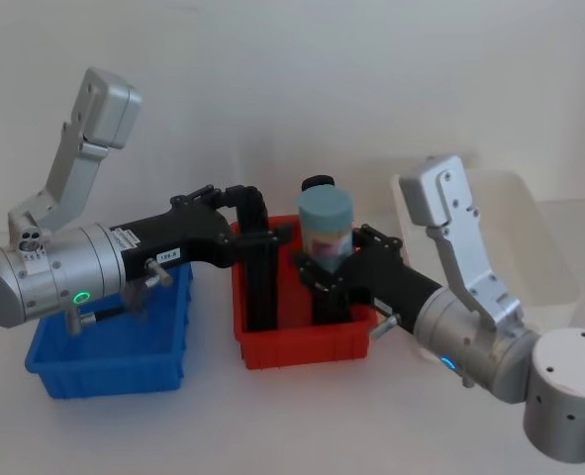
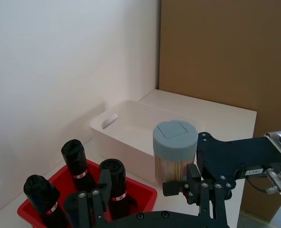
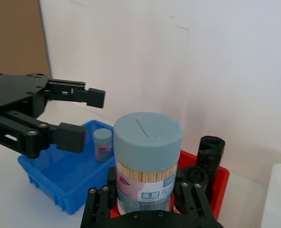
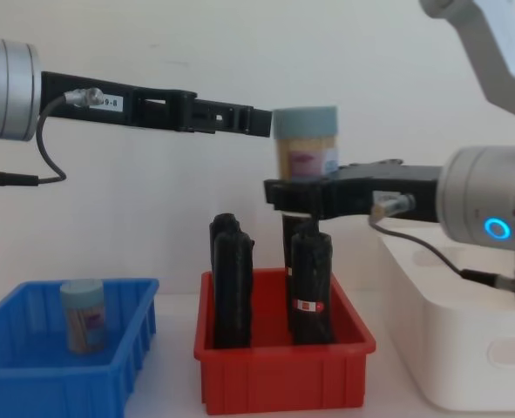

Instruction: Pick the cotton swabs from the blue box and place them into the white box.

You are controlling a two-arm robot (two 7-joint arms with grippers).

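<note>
Right gripper (image 1: pixel 322 272) clamps the cotton swabs (image 1: pixel 327 226) low; left gripper (image 4: pixel 248 120) gapes empty. Best swing it level over the white box (image 1: pixel 554 252)

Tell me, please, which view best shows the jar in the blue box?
Chest view: the jar stands upright in the blue box, side-on. Right wrist view shows it farther off; in head view the left arm crosses the box.

Head above, chest level with table — red bin (image 1: pixel 307 346) shared.
</note>
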